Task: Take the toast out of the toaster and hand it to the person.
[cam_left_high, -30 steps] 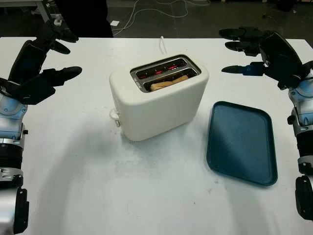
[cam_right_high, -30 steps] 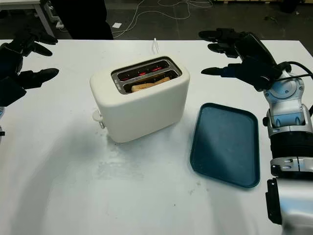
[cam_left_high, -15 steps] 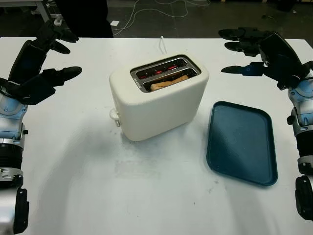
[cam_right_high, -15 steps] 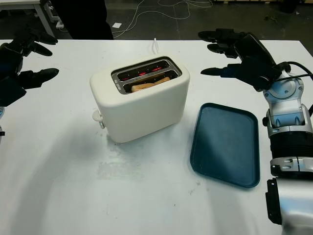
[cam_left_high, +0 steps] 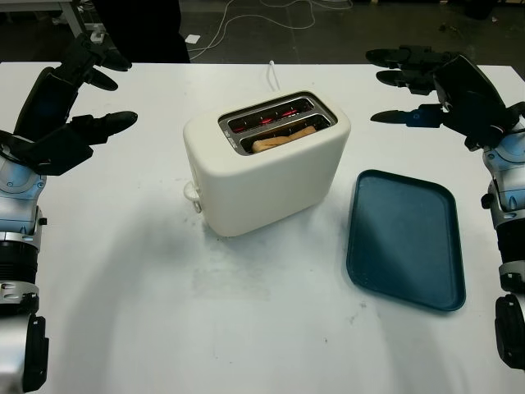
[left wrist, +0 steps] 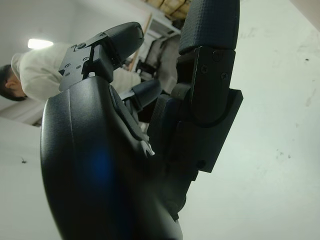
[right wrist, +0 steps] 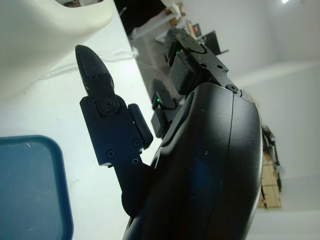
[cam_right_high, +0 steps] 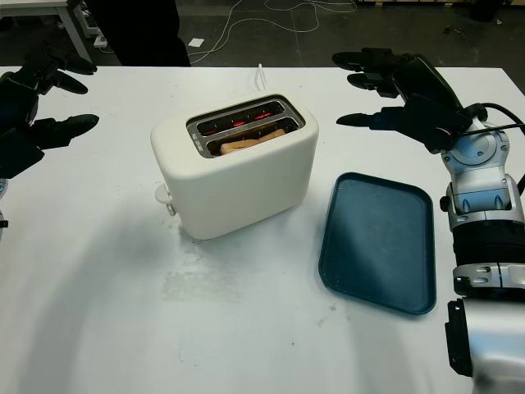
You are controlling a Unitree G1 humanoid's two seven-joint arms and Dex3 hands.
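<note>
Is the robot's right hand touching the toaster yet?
Apart. In the left eye view the open right hand hangs above the table, with bare white tabletop between it and the toaster.

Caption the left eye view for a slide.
Both open hands, left hand and right hand, flank the toaster holding toast; tray alongside.

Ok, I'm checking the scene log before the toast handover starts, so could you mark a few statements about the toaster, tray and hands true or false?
1. The slice of brown toast sits in the cream two-slot toaster's nearer slot. True.
2. The dark teal rectangular plastic tray holds a slice of toast. False: nothing lies on it.
3. The right hand grips the toast. False: it is open, above the table right of the toaster.
4. The left hand is open, left of the toaster. True.
</note>
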